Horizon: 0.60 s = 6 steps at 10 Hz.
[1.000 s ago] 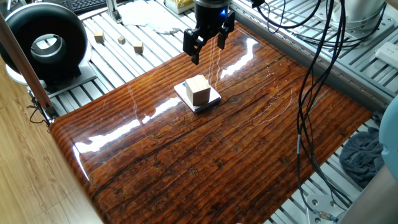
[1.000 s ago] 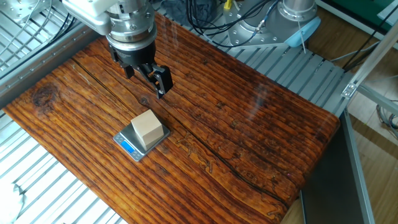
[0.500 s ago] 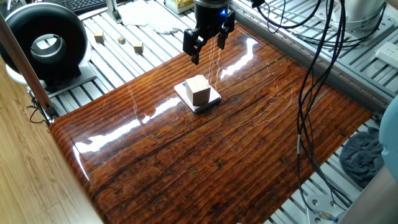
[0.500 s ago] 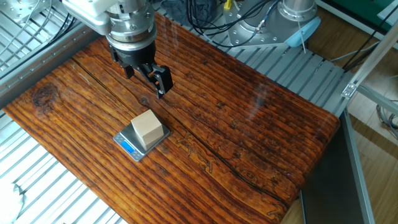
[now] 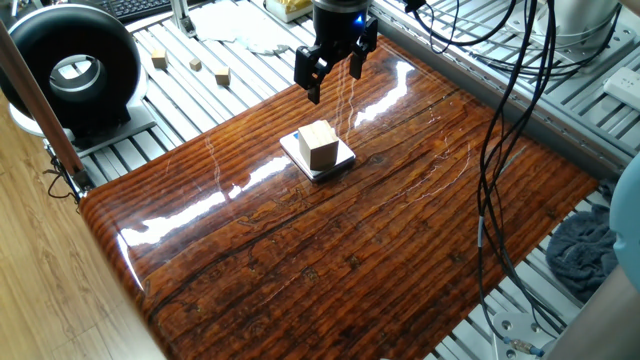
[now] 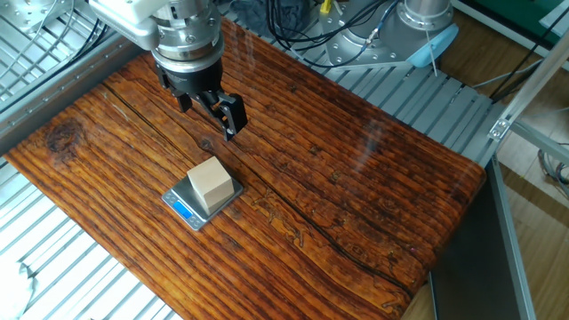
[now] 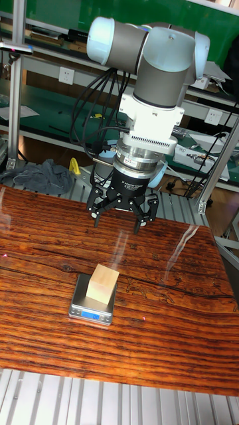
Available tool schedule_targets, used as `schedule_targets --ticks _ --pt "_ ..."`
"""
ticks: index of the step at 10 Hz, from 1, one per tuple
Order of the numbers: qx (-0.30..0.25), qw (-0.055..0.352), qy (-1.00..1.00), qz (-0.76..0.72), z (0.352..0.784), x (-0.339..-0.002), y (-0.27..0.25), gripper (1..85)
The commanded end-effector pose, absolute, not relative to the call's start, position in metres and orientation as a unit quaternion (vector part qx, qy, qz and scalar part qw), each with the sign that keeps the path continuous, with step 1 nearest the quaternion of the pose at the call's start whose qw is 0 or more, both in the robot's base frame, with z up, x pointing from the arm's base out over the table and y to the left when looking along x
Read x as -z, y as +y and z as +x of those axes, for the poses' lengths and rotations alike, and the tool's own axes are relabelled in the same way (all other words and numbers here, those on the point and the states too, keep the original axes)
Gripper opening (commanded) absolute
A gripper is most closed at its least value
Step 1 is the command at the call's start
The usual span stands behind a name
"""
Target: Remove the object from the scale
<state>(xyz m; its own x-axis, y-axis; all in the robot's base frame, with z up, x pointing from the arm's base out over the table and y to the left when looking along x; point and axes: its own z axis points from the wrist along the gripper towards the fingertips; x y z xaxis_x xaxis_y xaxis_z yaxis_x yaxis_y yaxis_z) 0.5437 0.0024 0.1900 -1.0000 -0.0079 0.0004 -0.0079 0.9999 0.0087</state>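
The object, a light-tan wooden cube [image 5: 319, 145] [image 6: 212, 183] [image 7: 103, 283], sits on the scale [image 5: 342, 154] [image 6: 182, 207] [image 7: 83, 304], a thin square plate on the glossy wooden tabletop [image 5: 380, 230]. My gripper [image 5: 334, 74] [image 6: 209, 111] [image 7: 118, 218] hangs above the table behind the cube, apart from it. Its fingers are spread open and hold nothing.
Three small wooden cubes [image 5: 193, 66] lie on the slatted metal bench at the back left, next to a black ring-shaped device [image 5: 70, 70]. Black cables [image 5: 505, 130] hang over the table's right side. A grey cloth [image 5: 585, 250] lies at the right edge.
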Motion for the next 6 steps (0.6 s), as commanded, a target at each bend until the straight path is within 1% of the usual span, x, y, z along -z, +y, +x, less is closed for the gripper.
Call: schedule_targets --ticks 1,6 --pt "-0.015 0.107 -0.994 0.029 0.4889 -0.196 -0.0071 1.0" --pt "-0.024 0.104 -0.994 0.026 0.4901 -0.1939 -0.0071 1.0"
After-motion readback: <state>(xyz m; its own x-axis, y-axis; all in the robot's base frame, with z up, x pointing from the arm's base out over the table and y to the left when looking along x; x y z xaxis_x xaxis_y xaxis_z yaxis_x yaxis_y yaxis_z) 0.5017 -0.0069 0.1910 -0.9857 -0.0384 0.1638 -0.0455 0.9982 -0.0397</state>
